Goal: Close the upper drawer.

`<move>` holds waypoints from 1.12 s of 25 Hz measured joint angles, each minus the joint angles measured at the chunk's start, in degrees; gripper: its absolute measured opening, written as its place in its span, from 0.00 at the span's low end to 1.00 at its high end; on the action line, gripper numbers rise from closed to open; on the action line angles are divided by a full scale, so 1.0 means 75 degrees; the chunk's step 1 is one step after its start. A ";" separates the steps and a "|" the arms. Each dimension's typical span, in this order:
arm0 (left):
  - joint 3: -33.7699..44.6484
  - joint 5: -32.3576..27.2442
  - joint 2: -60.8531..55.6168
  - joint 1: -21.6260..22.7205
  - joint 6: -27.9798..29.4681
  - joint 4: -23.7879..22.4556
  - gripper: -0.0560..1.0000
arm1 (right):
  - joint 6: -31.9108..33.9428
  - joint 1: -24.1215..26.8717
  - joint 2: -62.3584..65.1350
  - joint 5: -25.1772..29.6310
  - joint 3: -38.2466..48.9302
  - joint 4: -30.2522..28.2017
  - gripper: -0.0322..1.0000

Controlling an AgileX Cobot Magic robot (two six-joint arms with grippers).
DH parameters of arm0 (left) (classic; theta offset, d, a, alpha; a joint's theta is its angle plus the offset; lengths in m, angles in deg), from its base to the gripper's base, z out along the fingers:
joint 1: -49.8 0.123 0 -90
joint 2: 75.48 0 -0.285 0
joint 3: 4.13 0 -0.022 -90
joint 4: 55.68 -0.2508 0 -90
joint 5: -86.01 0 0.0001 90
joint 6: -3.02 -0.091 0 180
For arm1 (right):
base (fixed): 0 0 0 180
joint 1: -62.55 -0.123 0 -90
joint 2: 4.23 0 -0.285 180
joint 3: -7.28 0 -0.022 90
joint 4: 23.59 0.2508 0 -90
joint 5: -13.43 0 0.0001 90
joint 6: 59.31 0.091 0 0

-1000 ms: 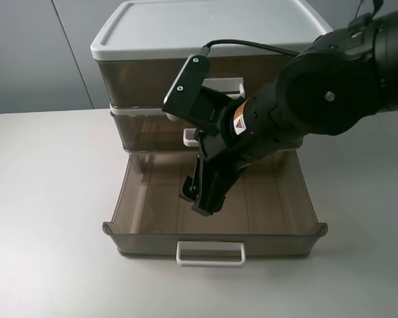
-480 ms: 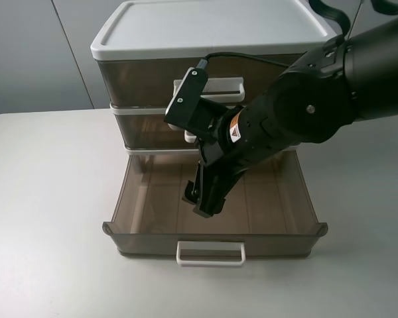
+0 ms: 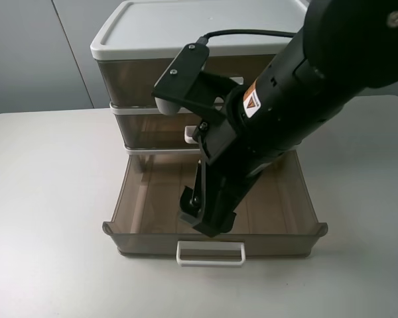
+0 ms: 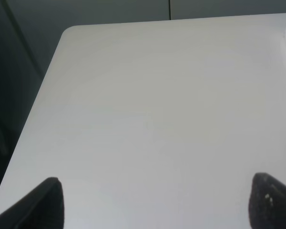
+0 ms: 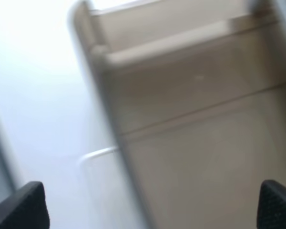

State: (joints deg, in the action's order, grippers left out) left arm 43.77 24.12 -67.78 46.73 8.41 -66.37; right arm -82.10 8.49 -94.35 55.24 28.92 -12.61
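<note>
The three-drawer cabinet [image 3: 205, 26] stands at the back of the table. Its upper drawer [image 3: 132, 83] sits flush with the frame, and my arm hides most of its white handle. The bottom drawer [image 3: 152, 199] is pulled far out and holds nothing. My right gripper [image 3: 202, 215] hangs open over that drawer near its front wall. The right wrist view shows the blurred brown drawer [image 5: 195, 119] between the spread fingertips [image 5: 19, 205]. My left gripper [image 4: 157, 205] is open over bare table and is out of the exterior high view.
The middle drawer [image 3: 152, 129] is shut. The bottom drawer's white handle [image 3: 210, 253] sticks out toward the table's front. The white table [image 3: 46, 218] surrounds the cabinet, and its edge [image 4: 47, 71] shows in the left wrist view.
My right arm has swung up and forward. Its gripper has moved from the middle of the bottom drawer toward that drawer's front wall. The drawers have not moved.
</note>
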 joint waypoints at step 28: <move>0.0000 0.0000 0.0000 0.0000 0.0000 0.0000 0.76 | 0.2730 0.7208 0.6131 0.3713 0.0111 -0.2162 0.67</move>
State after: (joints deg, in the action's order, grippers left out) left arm 43.77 24.12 -67.78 46.73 8.41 -66.37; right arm -61.63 62.55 -48.37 83.09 29.75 -28.82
